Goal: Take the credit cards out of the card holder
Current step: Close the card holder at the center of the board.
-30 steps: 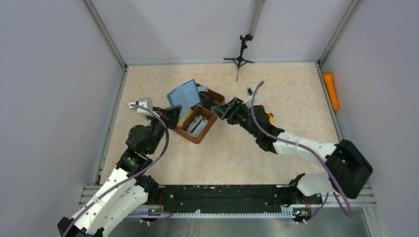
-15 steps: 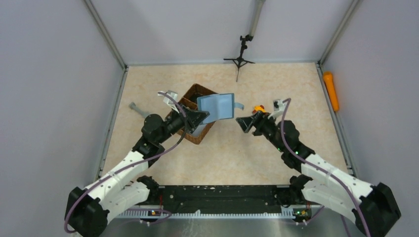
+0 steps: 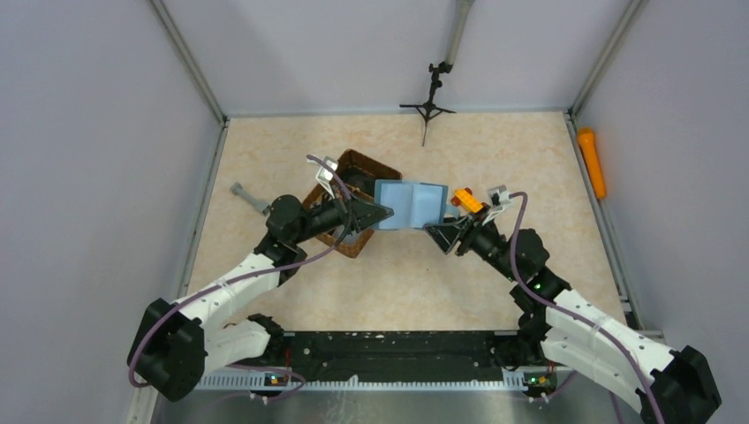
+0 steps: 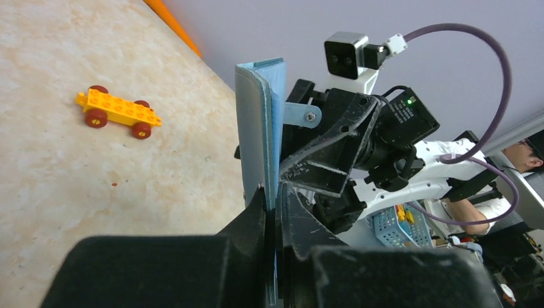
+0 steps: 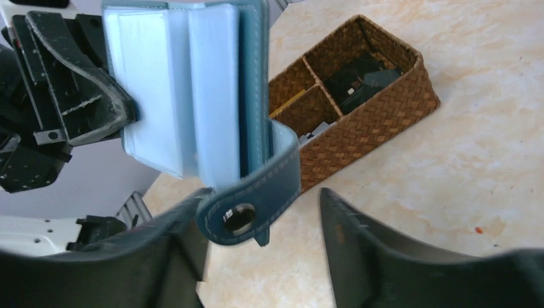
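We log a beige marbled table point(image 3: 397, 283), walled on three sides. Directly on it: a brown woven divided basket point(image 3: 364, 164) left of centre; a yellow brick toy car point(image 4: 117, 112) with dark red wheels to the basket's right, apart from it; a grey tool point(image 3: 250, 198) near the left edge; a small black tripod point(image 3: 428, 108) at the far edge. An orange stick-like object point(image 3: 593, 162) lies along the right edge; we cannot tell whether it rests on the tabletop itself.

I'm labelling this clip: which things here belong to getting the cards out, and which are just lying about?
Job: card holder, left gripper clamping it, right gripper open beside it.
Lying about: basket, toy car, orange tube, tripod.
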You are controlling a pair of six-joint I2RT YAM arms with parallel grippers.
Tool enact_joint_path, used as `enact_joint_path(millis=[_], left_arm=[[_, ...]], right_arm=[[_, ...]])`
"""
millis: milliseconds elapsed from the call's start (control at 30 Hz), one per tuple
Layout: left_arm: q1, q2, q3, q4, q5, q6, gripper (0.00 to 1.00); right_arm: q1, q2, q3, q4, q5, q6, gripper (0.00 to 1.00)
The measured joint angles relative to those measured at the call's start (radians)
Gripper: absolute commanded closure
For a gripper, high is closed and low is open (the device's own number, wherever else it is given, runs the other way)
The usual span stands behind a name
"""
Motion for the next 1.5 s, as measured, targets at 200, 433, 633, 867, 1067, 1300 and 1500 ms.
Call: enact_joint_path(millis=[200,433,633,867,1067,1300,1500], left_arm=[[0.0,0.016,0.004,-0.003,0.011,0.006,1.0],[-0.005,0.066,0.036,-0.019,0.01,0.012,1.0],[-0.026,0.129,0.071,-0.02,0.013,0.016,1.0],[-0.068,0.179,0.098,-0.029,0.013,0.046,1.0],[-0.081,0.205,0.112,-0.037,0.016,0.058,1.0],[-0.103,0.209,0.164,-0.197,-0.069,0.116,1.0],[-0.105,0.371,0.314,-0.312,-0.062,0.12,0.99]], right_arm=[[0.0,-0.018,0.005,0.019,-0.006,0.02,0.7],[0.0,-0.006,0.023,0.019,-0.027,0.03,0.9],[0.0,0.045,0.051,0.032,-0.08,0.039,0.95],[0.0,0.121,0.063,0.074,-0.14,0.072,1.0],[-0.007,0.192,0.064,0.156,-0.2,0.113,1.0],[-0.006,0.146,0.107,-0.031,-0.109,0.107,1.0],[-0.007,0.145,0.267,-0.388,0.046,0.088,1.0]])
